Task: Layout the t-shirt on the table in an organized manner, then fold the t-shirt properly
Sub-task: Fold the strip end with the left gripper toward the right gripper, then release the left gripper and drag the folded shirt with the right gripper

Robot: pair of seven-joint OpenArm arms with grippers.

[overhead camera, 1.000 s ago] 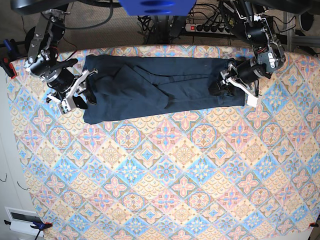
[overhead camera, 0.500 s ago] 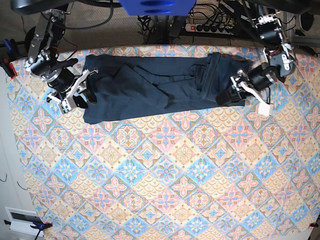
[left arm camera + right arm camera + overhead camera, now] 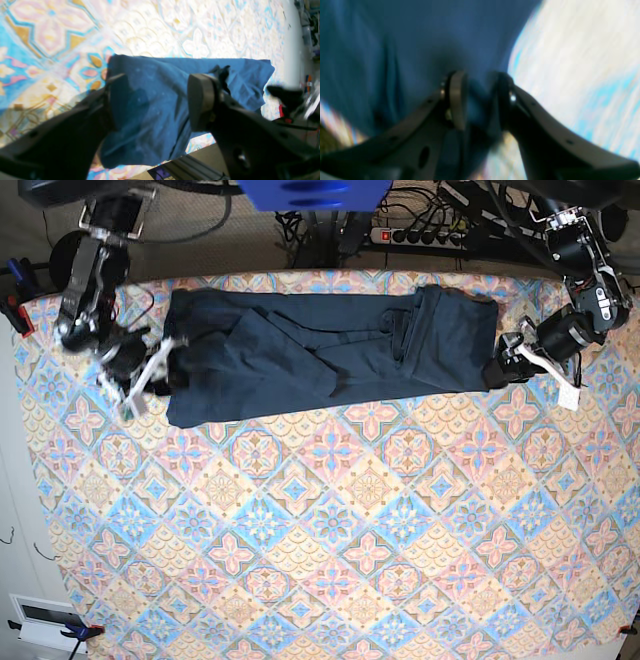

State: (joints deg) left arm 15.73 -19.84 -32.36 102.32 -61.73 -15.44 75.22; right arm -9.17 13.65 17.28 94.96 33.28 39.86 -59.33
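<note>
**Shirt spread along the far edge, a gripper at each end**

The t-shirt lies stretched in a long band across the far part of the table, creased, with a fold ridge standing right of centre. In the base view the left gripper sits at the shirt's right end, just off the cloth edge. Its wrist view shows the fingers spread wide, with blue cloth seen between them and nothing pinched. The right gripper is at the shirt's left end. Its wrist picture is blurred, but the two fingers stand close together with the shirt lying below them and nothing clamped between them.
</note>
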